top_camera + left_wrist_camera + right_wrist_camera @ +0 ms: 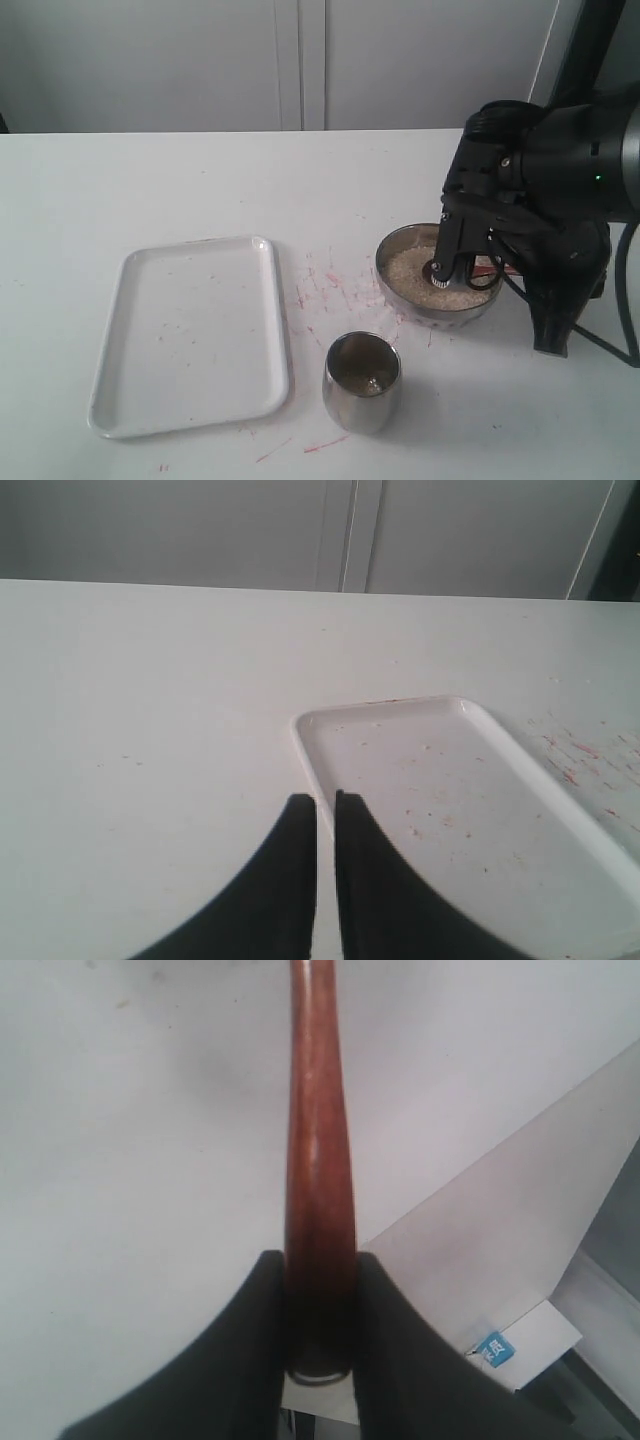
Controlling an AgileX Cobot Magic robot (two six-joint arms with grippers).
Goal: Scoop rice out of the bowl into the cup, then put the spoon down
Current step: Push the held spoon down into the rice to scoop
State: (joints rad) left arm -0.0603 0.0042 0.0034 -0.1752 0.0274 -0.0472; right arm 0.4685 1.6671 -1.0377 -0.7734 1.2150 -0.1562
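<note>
The steel bowl (441, 313) stands at the right of the table with pale rice (408, 268) in it. My right gripper (441, 270) hangs over the table to the right of the bowl, shut on the reddish-brown spoon (320, 1130). The handle runs straight out between its fingers (250, 1340). In the exterior view only a short red piece of the spoon (488, 268) shows behind the wrist, and its round end is hidden. In front and to the left of the bowl stands the steel cup (361, 384). My left gripper (323, 800) is shut with nothing in it, over the table by the tray's corner.
A white rectangular tray (190, 335) lies at the left, its far corners showing in the left wrist view as the tray (470, 810). Red flecks mark the table between tray and bowl. The right arm's dark body and cables fill the right edge.
</note>
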